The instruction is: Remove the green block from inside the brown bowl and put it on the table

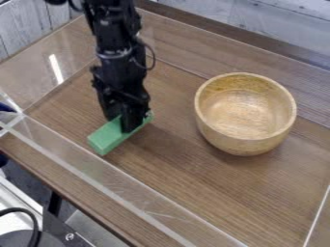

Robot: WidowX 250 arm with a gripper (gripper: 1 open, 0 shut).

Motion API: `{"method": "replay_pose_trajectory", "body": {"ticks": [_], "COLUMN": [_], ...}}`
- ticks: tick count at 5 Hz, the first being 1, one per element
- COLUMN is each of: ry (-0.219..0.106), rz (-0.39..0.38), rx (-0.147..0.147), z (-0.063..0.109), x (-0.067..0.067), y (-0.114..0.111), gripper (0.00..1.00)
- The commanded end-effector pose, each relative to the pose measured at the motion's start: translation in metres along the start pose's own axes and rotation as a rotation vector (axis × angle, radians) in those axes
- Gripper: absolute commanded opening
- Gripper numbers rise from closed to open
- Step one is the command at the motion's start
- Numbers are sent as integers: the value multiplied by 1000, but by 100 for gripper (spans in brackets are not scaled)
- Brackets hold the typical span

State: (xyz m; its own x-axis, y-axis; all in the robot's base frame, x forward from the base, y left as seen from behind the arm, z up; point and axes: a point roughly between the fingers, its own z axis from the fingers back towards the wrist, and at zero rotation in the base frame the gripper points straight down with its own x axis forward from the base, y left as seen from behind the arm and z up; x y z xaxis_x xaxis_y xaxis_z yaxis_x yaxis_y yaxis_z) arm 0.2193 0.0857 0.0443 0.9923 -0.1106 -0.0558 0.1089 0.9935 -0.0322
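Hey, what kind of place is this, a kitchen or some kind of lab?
Most likely a robot test bench, not a kitchen: a wooden table fenced by low clear plastic walls, a robot arm's tool on a green block, and one empty bowl.

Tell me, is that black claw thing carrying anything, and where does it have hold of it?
Yes: the tool grips the green block by its upper far end, and the lower end slants down toward the table.
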Motion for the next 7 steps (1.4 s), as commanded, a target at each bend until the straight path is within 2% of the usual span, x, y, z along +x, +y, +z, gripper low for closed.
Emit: {"method": "replay_pose_trajectory", "body": {"ticks": [1, 7], "ry": [-25, -21], "rz": [4, 7], "rx": [22, 4], "z": [0, -5], "x": [4, 4], "y": [5, -3], "gripper": [0, 0]}}
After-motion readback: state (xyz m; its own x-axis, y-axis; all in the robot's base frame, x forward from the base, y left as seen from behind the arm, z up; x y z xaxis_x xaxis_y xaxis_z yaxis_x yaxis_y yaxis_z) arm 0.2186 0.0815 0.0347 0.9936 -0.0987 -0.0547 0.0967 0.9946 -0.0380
